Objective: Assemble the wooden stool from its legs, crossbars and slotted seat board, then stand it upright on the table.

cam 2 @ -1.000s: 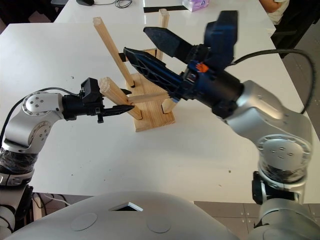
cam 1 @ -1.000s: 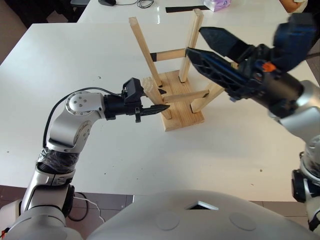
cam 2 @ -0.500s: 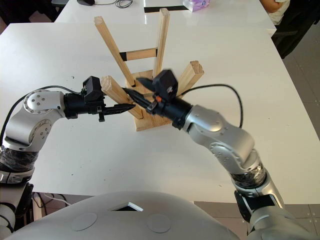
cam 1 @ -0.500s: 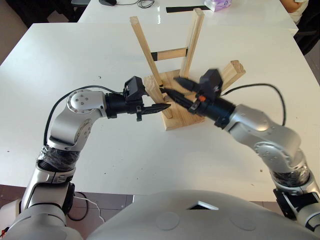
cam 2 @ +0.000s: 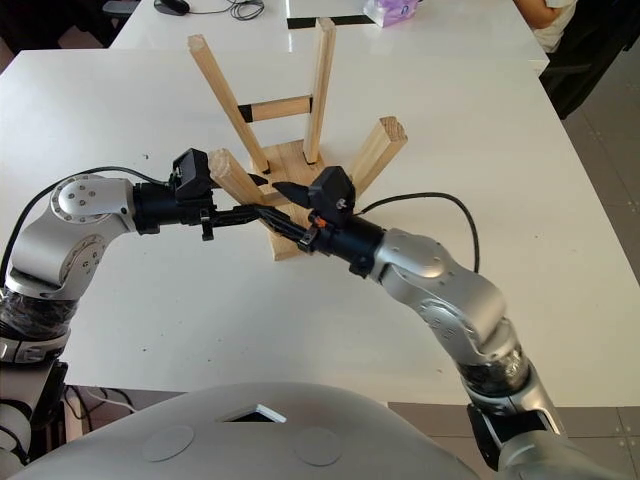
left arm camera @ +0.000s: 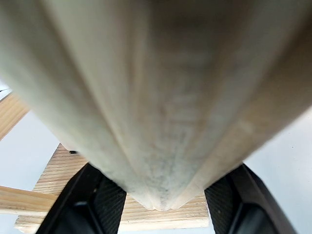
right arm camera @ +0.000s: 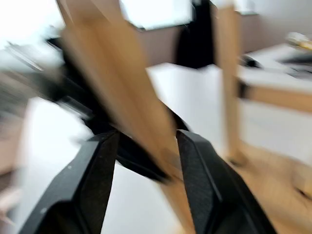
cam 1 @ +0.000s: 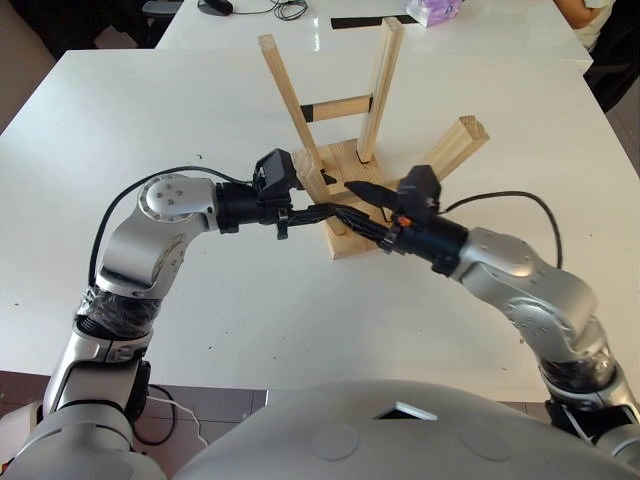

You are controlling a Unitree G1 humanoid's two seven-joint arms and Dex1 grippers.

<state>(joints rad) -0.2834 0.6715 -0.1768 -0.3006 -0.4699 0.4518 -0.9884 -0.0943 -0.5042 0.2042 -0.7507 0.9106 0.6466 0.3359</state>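
Right gripper (cam 1: 335, 200) swung down from above stool (cam 1: 340, 158); fingers part shut, straddling left front leg (cam 2: 231, 176).

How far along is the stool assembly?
Done: the seat board lies flat with two far legs standing in it, joined by a crossbar. In hand: the left gripper holds the near left leg at the board, the right gripper beside it. Left: the near right leg leans outward, and it all stands legs-up, not yet turned over.

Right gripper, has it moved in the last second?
Yes. The right gripper came down from high beside the far legs to low over the seat board, at its near edge.
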